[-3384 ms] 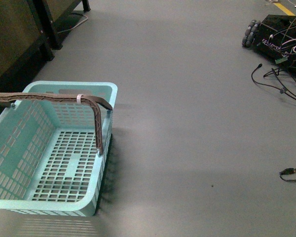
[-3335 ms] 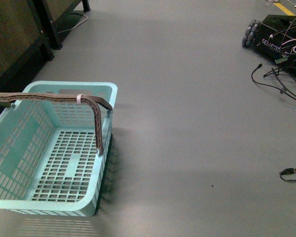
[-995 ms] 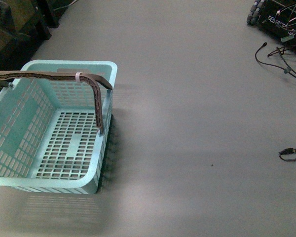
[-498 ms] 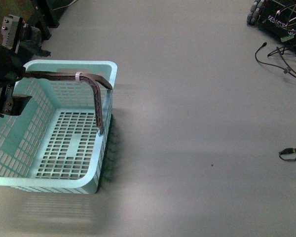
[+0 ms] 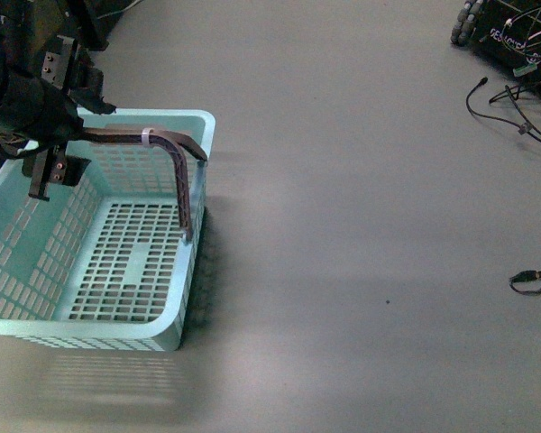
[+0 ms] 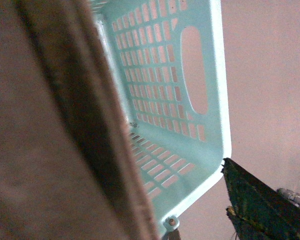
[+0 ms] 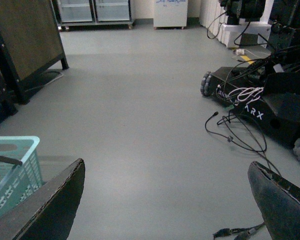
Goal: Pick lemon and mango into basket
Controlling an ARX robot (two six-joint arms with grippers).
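Note:
The turquoise basket (image 5: 117,262) stands on the grey floor at the left, empty, with one brown handle (image 5: 167,144) raised across it. My left gripper (image 5: 65,126) is open at the basket's far left side, its jaws above and below that handle. In the left wrist view the handle (image 6: 55,125) fills the near side, the basket wall (image 6: 190,75) lies behind it, and one dark finger (image 6: 255,205) shows. My right gripper (image 7: 165,200) is open and empty above the bare floor, with the basket corner (image 7: 17,155) beside it. No lemon or mango is in view.
A black wheeled robot base (image 7: 260,105) and loose cables (image 7: 235,135) lie on the floor at the right. The cables also show in the front view (image 5: 514,104), with a small connector (image 5: 534,281) nearer. Dark furniture legs (image 7: 20,55) stand at the far left.
My left gripper has come into view from the left and moved to the basket's raised handle. The basket has stayed in place over the last second.

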